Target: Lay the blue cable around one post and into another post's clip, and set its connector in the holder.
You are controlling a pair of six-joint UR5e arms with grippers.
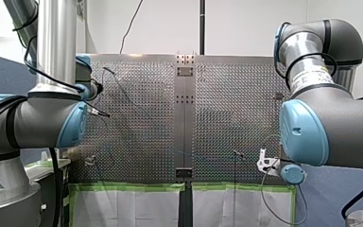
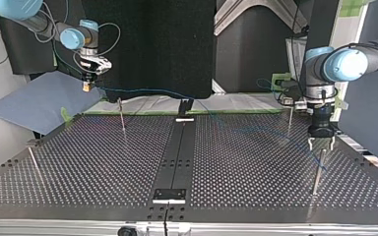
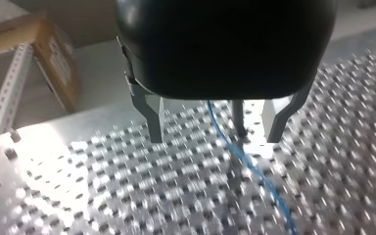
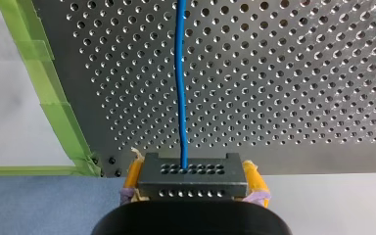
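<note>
Your right jaws clamp the connector (image 4: 192,170) beyond the table (image 4: 274,73) edge; the blue cable (image 4: 180,73) runs to your left jaws, wide open astride a post (image 3: 237,117). Routing stage, I judge: next, loop cable round it.

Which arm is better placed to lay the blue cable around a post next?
Left, probably. Its black gripper hangs open astride a thin metal post, the blue cable between its jaws; my right gripper is shut on the dark perforated connector.

White wall (image 1: 246,28) beyond perforated table (image 1: 227,94). Green tape (image 1: 132,187) edges white sheet (image 1: 123,208) at near side. Top view: black panel (image 2: 147,44) behind, blue-grey board (image 2: 34,103) left.
</note>
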